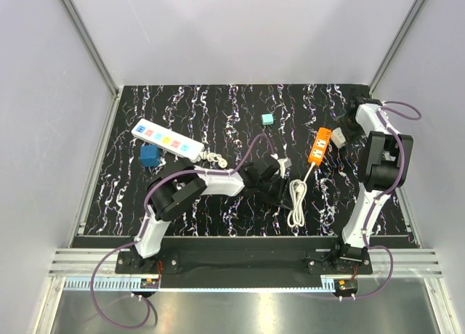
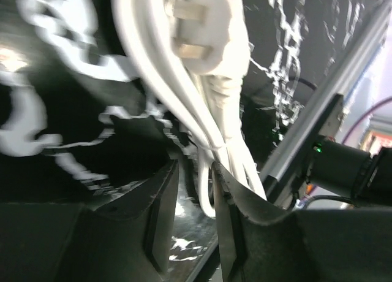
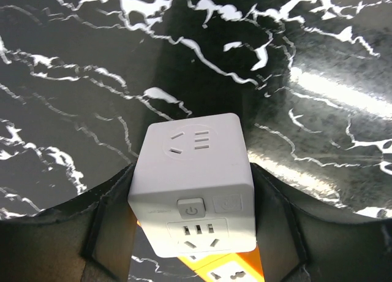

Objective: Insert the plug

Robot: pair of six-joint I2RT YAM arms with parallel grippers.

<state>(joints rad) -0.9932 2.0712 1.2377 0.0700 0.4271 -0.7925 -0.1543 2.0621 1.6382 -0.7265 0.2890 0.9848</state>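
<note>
**A:** Status of right gripper [image 3: 193, 202]?

**B:** Clamped on the plug [image 3: 191, 156], one finger on each side face. Its power button and a socket face point at the wrist cam.

**A:** Plug position?

**B:** Far right of the table [image 1: 218, 102], just right of the far end of the orange power strip [image 1: 320, 145]. Wrist view has the strip directly under the cube's lower edge. Can't tell if they touch.

**A:** And left gripper [image 2: 193, 168]?

**B:** Mid-table, at the coiled white cable [image 1: 296, 200]. Strands run between its fingers and the gap is narrow. Can't tell if it's pinching or loose.

**A:** Other items?

**B:** White strip with coloured buttons [image 1: 166, 139] far left, blue block [image 1: 150, 157] just near of it, teal cube [image 1: 267, 120] far centre. All well apart from the plug.
</note>
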